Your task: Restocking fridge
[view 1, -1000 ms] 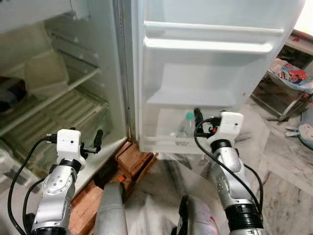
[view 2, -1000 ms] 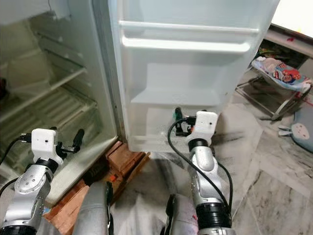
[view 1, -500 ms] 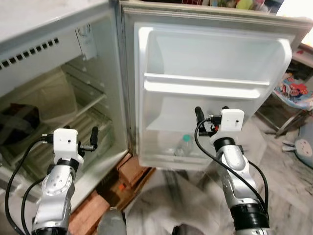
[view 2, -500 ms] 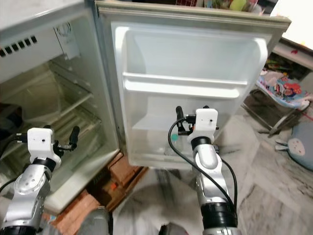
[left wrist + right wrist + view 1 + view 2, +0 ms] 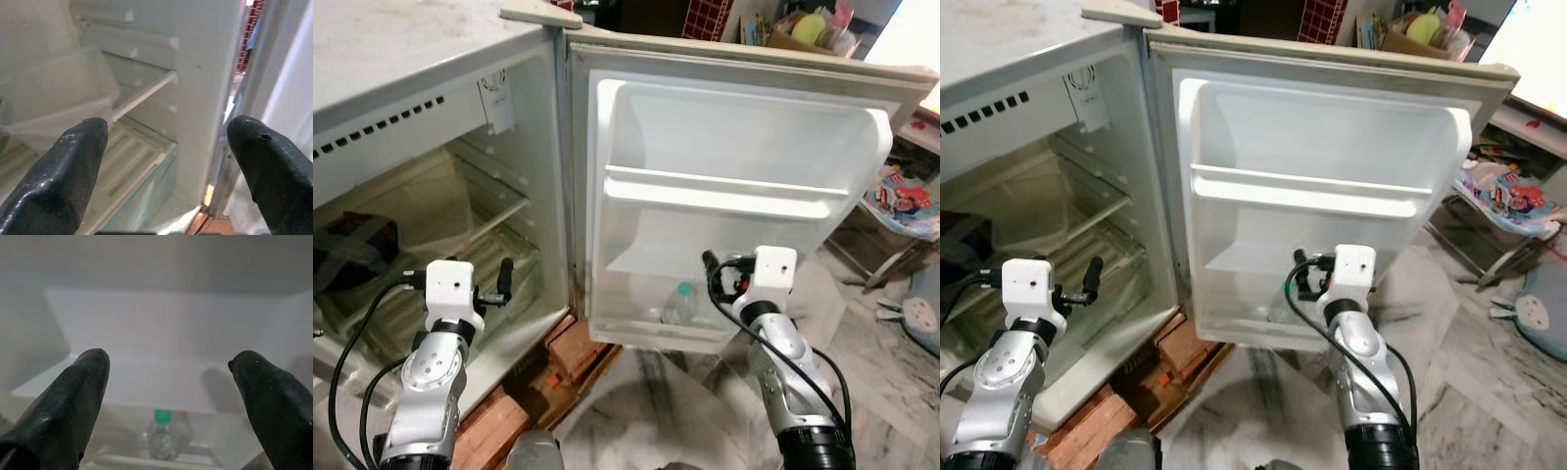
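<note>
The small fridge [image 5: 431,117] stands open, its white door [image 5: 734,137] swung wide to the right. A clear bottle with a green cap [image 5: 679,305] stands upright in the door's bottom bin [image 5: 646,331]; the same bottle [image 5: 161,436] appears low in the right wrist view. My right gripper [image 5: 721,274] is open and empty, a little above and to the right of the bottle, facing the door. Facing the glass shelves [image 5: 142,90], my left gripper [image 5: 499,279] hangs open and empty at the front of the fridge's interior.
Red-brown bricks [image 5: 570,351] prop the fridge off the marble floor [image 5: 881,392]. A dark bag [image 5: 352,250] lies on a fridge shelf at left. A baby bouncer [image 5: 901,196] and a slipper [image 5: 925,313] are at right. Cluttered shelves [image 5: 793,24] stand behind the door.
The camera has risen and drawn back, bringing the fridge top and whole door into view. My right gripper has risen relative to the door; the bottle stays put.
</note>
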Controlling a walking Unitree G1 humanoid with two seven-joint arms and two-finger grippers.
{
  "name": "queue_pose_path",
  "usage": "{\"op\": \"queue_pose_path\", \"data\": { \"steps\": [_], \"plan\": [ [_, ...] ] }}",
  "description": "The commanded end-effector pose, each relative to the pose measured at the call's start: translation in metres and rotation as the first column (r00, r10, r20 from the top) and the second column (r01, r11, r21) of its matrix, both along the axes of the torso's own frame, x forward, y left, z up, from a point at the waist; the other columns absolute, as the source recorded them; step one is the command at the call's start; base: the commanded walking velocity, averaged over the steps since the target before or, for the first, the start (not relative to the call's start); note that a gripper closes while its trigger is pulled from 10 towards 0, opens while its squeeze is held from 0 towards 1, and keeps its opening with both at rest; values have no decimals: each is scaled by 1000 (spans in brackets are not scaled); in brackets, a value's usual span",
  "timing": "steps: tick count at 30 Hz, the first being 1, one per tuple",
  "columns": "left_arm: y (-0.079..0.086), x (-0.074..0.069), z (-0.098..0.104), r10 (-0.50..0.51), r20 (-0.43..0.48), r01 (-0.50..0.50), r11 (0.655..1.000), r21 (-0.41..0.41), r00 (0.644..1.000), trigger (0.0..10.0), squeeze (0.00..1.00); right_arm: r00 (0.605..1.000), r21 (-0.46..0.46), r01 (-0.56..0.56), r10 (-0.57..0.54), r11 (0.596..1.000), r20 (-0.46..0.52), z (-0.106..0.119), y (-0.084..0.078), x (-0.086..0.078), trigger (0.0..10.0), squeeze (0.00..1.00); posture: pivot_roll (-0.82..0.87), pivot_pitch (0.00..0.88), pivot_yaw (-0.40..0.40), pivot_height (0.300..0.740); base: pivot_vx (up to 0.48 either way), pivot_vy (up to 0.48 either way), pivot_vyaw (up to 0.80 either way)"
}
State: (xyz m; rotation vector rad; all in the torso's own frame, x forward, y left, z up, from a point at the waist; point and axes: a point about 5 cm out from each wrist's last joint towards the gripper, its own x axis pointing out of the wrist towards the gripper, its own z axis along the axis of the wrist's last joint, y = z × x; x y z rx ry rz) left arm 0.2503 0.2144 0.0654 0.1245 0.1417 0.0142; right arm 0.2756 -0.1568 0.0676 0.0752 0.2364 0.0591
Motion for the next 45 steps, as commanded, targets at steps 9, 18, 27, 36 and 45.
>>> {"op": "queue_pose_path", "data": {
  "steps": [9,18,27,36,45],
  "plan": [
    [-4,3,-3,-32,-16,32,999,29,999,10000,0,996,-88,-56,62,995,67,17,5,5,10000,0,132,0,-78,740,0,-425,0],
    [-2,4,-3,-37,-17,37,999,39,999,10000,0,986,-163,-117,134,980,97,23,15,11,10000,0,142,0,-83,740,0,-432,0],
    [-4,0,-8,-36,-48,37,999,34,998,10000,0,975,-90,13,7,996,222,38,3,18,10000,0,165,0,-66,740,126,-336,0],
    [-1,7,-8,-101,-86,106,992,62,991,10000,0,964,-68,173,-155,982,216,30,-11,19,10000,0,160,0,29,740,0,0,0],
    [5,15,-2,-116,-76,122,989,80,990,10000,0,963,-116,176,-147,978,225,30,-13,16,10000,0,141,0,34,740,0,0,0]
  ]
}}
